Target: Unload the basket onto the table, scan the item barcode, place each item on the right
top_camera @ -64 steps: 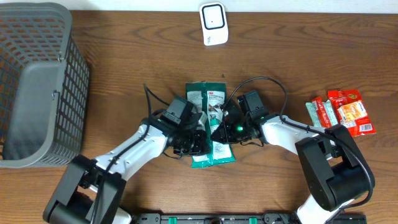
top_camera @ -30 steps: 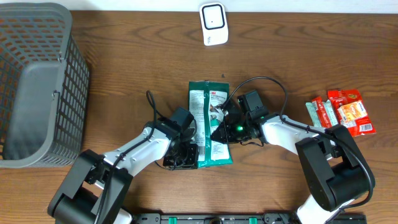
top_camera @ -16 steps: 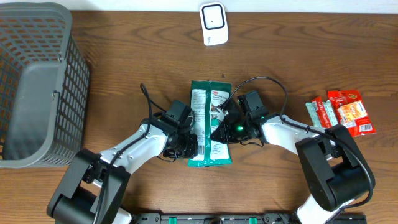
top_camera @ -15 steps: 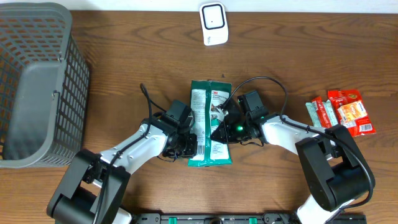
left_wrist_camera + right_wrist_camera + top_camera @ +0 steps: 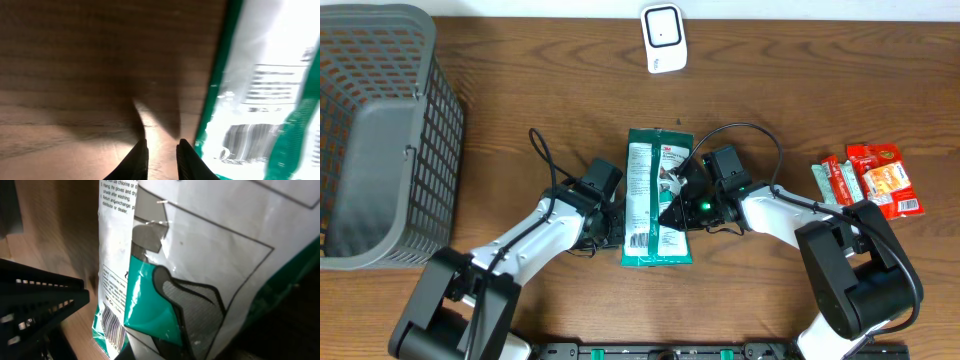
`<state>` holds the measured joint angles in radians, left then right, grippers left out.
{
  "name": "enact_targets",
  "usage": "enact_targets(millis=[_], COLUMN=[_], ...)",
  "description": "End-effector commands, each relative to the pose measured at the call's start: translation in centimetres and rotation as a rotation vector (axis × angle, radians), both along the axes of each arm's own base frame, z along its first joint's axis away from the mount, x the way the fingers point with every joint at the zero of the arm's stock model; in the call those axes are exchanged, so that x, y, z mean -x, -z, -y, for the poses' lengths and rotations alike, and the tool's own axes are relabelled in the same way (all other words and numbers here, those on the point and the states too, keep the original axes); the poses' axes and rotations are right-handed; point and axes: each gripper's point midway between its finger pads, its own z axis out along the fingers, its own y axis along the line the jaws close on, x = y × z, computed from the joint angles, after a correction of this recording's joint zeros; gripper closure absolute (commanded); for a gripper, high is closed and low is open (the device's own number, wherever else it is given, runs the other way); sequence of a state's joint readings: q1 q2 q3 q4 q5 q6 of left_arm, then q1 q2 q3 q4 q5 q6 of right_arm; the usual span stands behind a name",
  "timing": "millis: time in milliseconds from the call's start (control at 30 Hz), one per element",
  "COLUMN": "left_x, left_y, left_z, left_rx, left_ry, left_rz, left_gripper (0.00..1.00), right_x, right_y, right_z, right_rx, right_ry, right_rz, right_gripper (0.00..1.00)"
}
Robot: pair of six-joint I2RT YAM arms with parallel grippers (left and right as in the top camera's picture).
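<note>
At tabletop (image 5: 520,130) centre, right gripper (image 5: 672,208) clamps the green packet (image 5: 655,200), fingertips hidden; left gripper (image 5: 161,161) partly open, empty.

We see a grey basket (image 5: 380,140) far left on the wood surface (image 5: 520,120); red snack packs (image 5: 870,180) far right.

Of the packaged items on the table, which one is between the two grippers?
The green-and-white pouch at table centre, printed label up, with a gripper on each side. The red and orange snack packets lie apart at the right edge.
</note>
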<state>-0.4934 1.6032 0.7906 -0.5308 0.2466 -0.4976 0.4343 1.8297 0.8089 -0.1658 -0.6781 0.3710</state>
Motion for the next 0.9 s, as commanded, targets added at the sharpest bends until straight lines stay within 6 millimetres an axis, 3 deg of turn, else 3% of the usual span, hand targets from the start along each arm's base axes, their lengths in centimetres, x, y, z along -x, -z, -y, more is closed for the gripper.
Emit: enact_targets(millis=[0,67,233,467,733,867], left_x=[-0.6,-1.0,-2.0,-1.7,-1.7,-1.3], left_y=[-2.4,-2.9,-3.2,-1.3,-2.8,-2.9], left_z=[2.7,3.8,4.3,2.8,5.8,6.0], left_rx=[0.169,0.228,0.251,0.181,0.356,0.365], left_ry=[0.017,0.030,0.034,-0.005,0.023,0.013], left_rz=[0.032,0.047,0.094,0.113,0.101,0.079], left_gripper=[0.78,0.78,0.78,0.78,0.79,0.79], right_x=[0.2,0.2,0.2,0.2,0.2,0.1], right_y=[1.8,1.8,1.8,1.8,1.8,1.8], right_z=[1.2,1.2,1.2,1.2,1.2,1.2], right_rx=[0.082,0.081,0.081,0.081,0.082,0.081], right_ry=[0.020,0.021,0.021,0.021,0.021,0.021], right_rz=[-0.004,-0.003,-0.003,-0.002,-0.002,-0.002], right_gripper=[0.91,0.91,0.91,0.91,0.91,0.91])
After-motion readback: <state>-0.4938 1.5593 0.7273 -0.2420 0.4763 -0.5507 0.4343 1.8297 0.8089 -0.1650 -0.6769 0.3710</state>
